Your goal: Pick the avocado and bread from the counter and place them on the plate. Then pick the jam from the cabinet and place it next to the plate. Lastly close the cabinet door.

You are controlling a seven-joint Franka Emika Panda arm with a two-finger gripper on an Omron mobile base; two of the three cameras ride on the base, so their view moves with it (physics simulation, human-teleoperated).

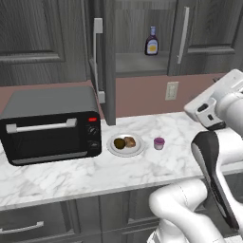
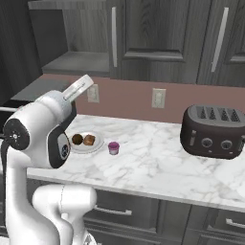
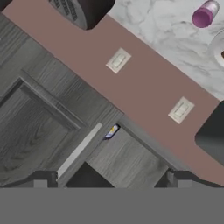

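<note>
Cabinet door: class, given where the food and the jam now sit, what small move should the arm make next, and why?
Probably swing the open fingers toward the cabinet door. Avocado and bread lie on the plate, the jam stands beside it, and the door stands open.

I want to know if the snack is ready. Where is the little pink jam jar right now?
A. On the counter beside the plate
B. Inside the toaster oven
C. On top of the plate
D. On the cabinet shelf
A: the jam stands on the counter just beside the plate, not on it.
</note>
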